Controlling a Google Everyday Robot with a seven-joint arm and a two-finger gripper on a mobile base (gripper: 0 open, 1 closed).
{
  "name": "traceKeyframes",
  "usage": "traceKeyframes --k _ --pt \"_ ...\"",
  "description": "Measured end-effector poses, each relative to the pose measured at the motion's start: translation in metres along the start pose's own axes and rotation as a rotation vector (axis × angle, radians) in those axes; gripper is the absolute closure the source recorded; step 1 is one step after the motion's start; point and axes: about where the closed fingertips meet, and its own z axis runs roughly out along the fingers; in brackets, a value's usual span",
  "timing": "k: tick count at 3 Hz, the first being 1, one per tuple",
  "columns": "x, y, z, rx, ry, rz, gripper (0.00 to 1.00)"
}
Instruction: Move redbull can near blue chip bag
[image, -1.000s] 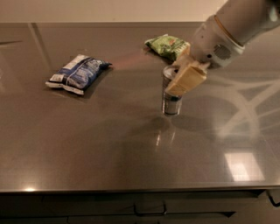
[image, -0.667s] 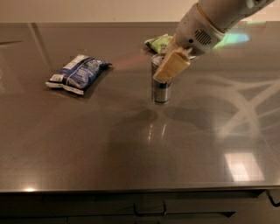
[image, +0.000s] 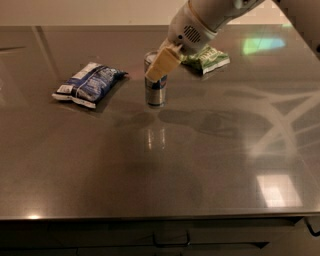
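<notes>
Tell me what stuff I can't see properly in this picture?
Camera view, hard to make out:
- The redbull can: part of its upper side is covered by the pincer clamped on its upper part.
- The pincer's far side: behind the can.
- The green chip bag: its left end is behind the robot arm.
- The robot arm: cut off by the top edge.
- The blue chip bag: print too blurry to read.

One high view, angled down over table (image: 200, 175) from near edge, pincer (image: 157, 67) upper centre clasping redbull can (image: 156, 93)
</notes>
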Motion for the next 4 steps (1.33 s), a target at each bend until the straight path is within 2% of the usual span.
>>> traceKeyframes --k 1,2,3,4 --pt "-0.023 -0.010 0.026 -0.004 -0.051 0.026 1.00" --pt "-0.043 -0.020 0.043 0.007 -0.071 0.038 1.00" --pt "-0.060 -0.030 0.061 0.015 -0.062 0.038 1.00" --pt "-0.069 -0.039 0.078 0.017 -0.042 0.035 0.83"
